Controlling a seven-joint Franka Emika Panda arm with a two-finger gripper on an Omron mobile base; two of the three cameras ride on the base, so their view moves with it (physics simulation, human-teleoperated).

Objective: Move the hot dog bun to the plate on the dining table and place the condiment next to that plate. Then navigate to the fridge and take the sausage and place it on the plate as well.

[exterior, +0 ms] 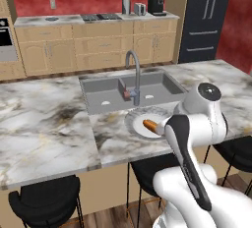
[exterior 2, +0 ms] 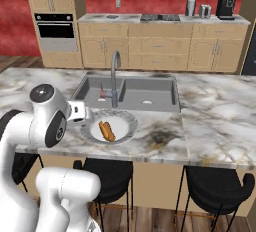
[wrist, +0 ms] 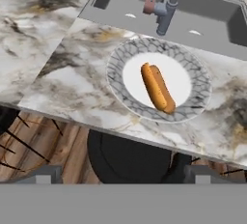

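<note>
Now the hot dog bun (wrist: 157,87) lies on the white centre of the plate (wrist: 195,68), which sits on the marble surface of the dining table (exterior: 44,124) just in front of the inset sink (exterior: 106,90) and its arched tap (exterior: 134,72). The fingers (wrist: 120,174) are spread wide and grip nothing; they hang off the near edge of the surface, above a black stool (wrist: 126,158), with the bun ahead of and below them. In the hand view the bun's long axis runs obliquely, from upper left to lower right, roughly across the line along which the hand looks. A small dark-red item (wrist: 150,6) stands at the foot of the tap, behind the plate; it is the tap's own handle, not the condiment. It lies beyond the plate from the fingers, close against the tap stem. The bun step appears complete; the condiment and sausage steps appear outstanding.

Room: the veined surface extends to both sides, with stools tucked beneath. Behind it run pale wooden cabinets (exterior 2: 150,46) under a red wall, with a built-in oven (exterior 2: 55,31). The black fridge (exterior: 204,18) stands closed beyond the far right end of the table.
</note>
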